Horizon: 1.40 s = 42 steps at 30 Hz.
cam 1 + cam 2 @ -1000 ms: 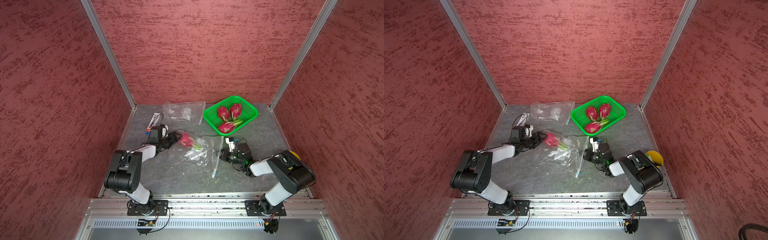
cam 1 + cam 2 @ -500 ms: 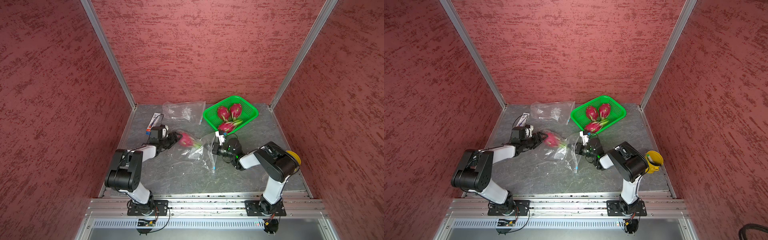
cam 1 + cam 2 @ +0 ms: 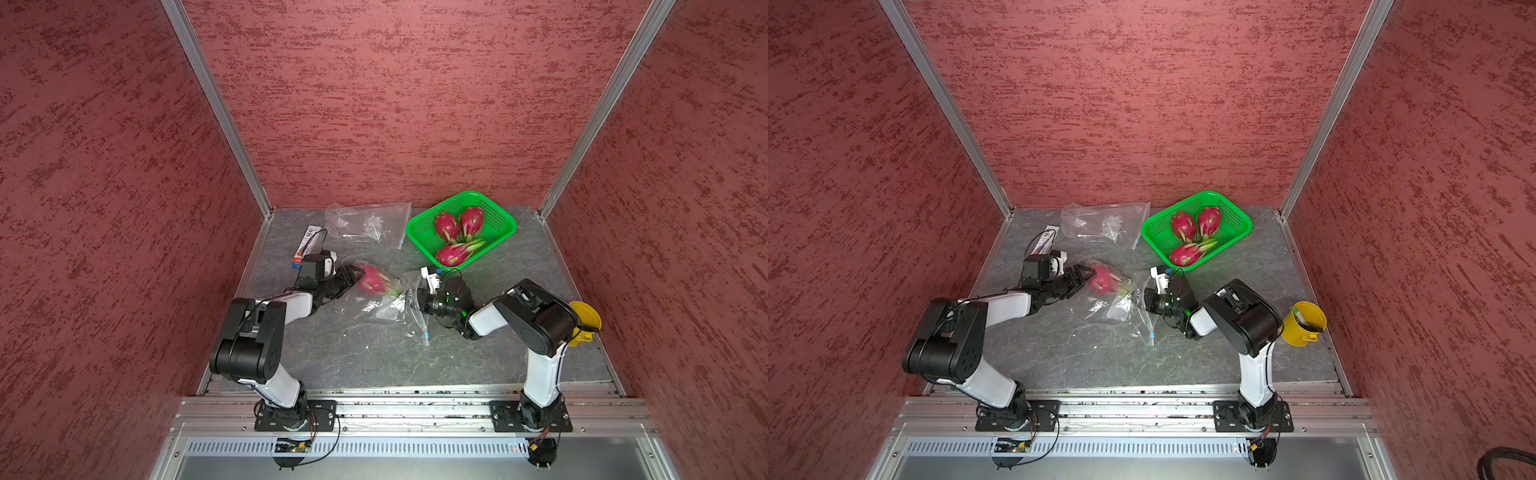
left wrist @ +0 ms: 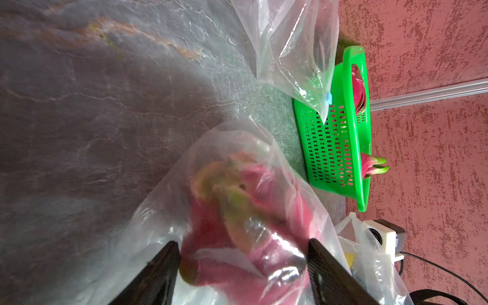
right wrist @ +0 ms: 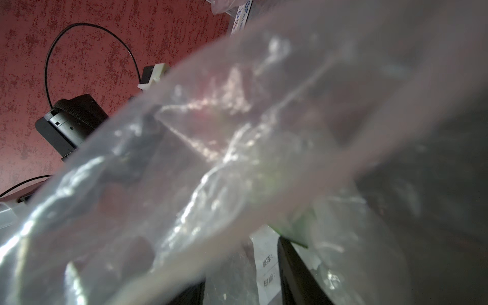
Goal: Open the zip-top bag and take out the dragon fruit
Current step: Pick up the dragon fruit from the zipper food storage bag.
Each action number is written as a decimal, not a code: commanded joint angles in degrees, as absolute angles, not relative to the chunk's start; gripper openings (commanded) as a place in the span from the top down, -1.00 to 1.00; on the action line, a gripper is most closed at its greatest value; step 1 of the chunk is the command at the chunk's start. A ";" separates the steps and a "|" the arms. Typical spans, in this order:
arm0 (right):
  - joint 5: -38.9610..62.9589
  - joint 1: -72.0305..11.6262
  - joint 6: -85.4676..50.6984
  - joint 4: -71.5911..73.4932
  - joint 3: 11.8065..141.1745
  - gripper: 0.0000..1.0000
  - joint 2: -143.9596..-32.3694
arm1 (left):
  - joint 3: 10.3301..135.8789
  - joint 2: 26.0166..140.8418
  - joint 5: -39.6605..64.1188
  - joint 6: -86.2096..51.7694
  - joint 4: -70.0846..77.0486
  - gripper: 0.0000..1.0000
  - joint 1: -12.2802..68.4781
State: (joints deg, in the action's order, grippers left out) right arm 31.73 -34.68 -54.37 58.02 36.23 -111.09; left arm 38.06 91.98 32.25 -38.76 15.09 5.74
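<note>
A clear zip-top bag [image 3: 390, 307] [image 3: 1121, 309] lies crumpled mid-table with one magenta dragon fruit [image 3: 374, 280] [image 3: 1106, 279] inside its left end. My left gripper [image 3: 359, 272] [image 4: 242, 244] is part open around that fruit [image 4: 245, 211], outside the film, one dark finger on each side. My right gripper [image 3: 419, 295] [image 5: 241, 266] is at the bag's right edge, jaws apart, with loose film [image 5: 237, 132] and a white label between them. Three more dragon fruits [image 3: 453, 253] lie in the green mesh basket [image 3: 498, 212] [image 4: 330, 148].
A second, empty clear bag [image 3: 365, 220] lies at the back, left of the basket. A printed packet [image 3: 307, 245] sits by the left wall. A yellow cup [image 3: 1304, 324] stands at the right edge behind my right arm. Red walls close three sides.
My right arm swung left up to the bag's right edge and its jaws went from shut to apart. The left gripper stayed put on the bagged fruit.
</note>
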 commanded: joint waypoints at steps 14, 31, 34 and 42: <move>31.36 -36.91 -56.36 63.29 45.91 0.07 -119.34 | 34.42 95.10 34.10 -41.63 18.25 -0.50 5.83; 32.92 -34.80 -49.70 59.76 41.85 1.00 -113.01 | 34.88 83.21 35.88 -40.71 13.13 -0.56 1.06; 35.60 -32.88 -46.65 58.19 40.00 1.00 -110.36 | 35.58 78.68 36.12 -39.66 10.23 -0.57 -0.46; 41.57 -28.36 -37.53 48.16 38.14 1.00 -103.30 | 36.08 76.90 40.88 -39.35 10.71 -0.67 -2.31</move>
